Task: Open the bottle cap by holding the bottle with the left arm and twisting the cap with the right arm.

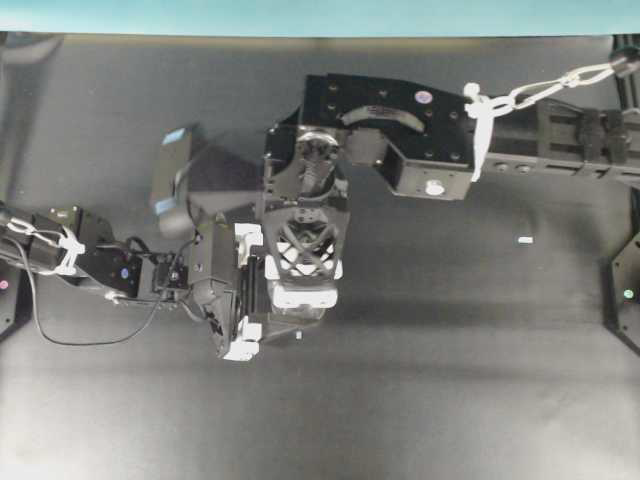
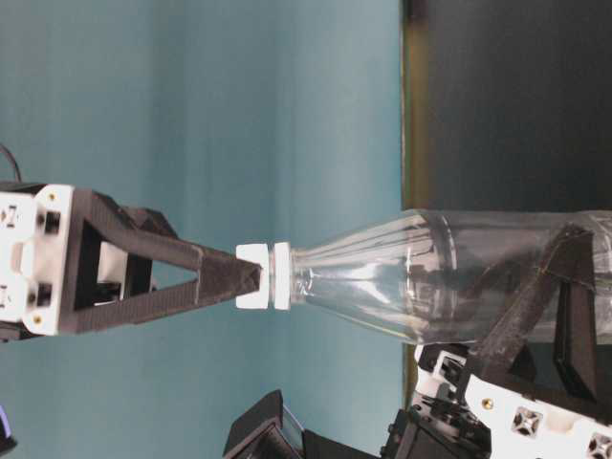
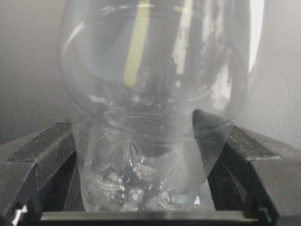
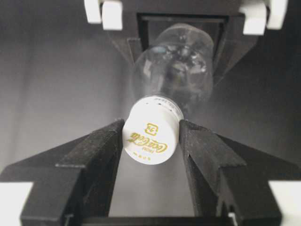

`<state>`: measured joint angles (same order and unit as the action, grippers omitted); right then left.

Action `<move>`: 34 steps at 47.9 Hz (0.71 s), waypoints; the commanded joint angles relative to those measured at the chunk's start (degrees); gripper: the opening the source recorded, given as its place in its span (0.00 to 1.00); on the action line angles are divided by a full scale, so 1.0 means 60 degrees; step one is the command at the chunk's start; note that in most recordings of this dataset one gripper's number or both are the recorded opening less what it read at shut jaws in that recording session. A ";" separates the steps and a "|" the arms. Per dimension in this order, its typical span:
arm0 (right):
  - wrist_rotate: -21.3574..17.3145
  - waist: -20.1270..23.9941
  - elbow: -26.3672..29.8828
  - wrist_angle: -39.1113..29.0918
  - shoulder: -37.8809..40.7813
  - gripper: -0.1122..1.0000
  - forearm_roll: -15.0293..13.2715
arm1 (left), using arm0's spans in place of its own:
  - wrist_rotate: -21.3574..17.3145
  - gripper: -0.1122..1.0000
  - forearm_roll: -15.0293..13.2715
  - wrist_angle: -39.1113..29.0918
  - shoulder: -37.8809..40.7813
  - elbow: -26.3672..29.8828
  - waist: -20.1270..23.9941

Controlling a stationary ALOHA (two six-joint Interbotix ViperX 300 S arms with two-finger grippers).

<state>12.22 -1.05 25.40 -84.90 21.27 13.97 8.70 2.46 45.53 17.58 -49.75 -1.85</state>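
The clear bottle (image 2: 411, 277) stands upright on the dark mat, its lower body clamped between the black fingers (image 3: 254, 155) of my left gripper (image 3: 150, 160), which is shut on it. The white bottle cap (image 4: 151, 136) with gold lettering sits on the neck. My right gripper (image 4: 151, 143) comes down from above, and both its fingers (image 4: 202, 146) press the cap's sides, so it is shut on the cap. In the overhead view the right gripper (image 1: 300, 290) covers nearly all of the bottle, with the left arm (image 1: 90, 262) reaching in from the left.
A small white tape mark (image 1: 525, 240) lies on the dark mat (image 1: 450, 390) to the right. A black base (image 1: 628, 295) sits at the right edge. A teal wall (image 1: 300, 15) runs along the far side.
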 commanded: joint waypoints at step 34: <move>0.4087 0.0073 -0.0132 0.0542 -0.0132 0.44 -0.0542 | 0.0103 0.84 0.0029 -0.0190 0.0073 -0.0029 -0.0264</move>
<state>36.65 -0.79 24.26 -82.53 20.92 12.13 8.88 2.37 45.44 17.58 -49.75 -2.11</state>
